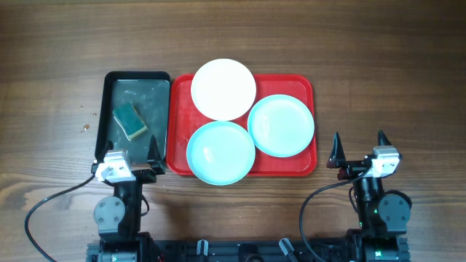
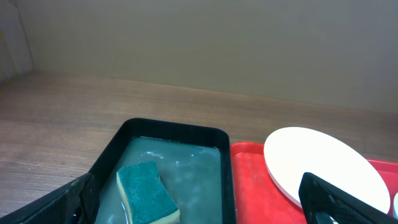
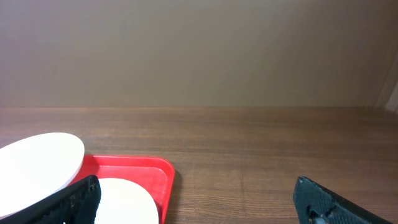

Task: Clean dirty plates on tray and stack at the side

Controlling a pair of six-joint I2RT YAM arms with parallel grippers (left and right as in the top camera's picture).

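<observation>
Our left gripper hangs with its jaws spread wide and nothing between them, just over the near end of a narrow black rectangular plastic tray. Our right gripper is likewise wide open and empty, and hovers over the bare wooden table just to the right of the large red rectangular plastic tray. From the left wrist we see a green sponge with a yellow underside lying in the black tray, whose floor looks wet and cloudy. The black tray lies directly alongside the red tray's left edge. All three round plastic plates are on the red tray. The white plate is at the far left, its far edge reaching over the tray's far rim. One light turquoise plate is in front of it at the near side, its near edge passing over the near rim. The other light turquoise plate lies to the right. The three plates crowd together with their rims meeting or slightly overlapping; we cannot tell which rim lies uppermost. Neither gripper touches a plate.
</observation>
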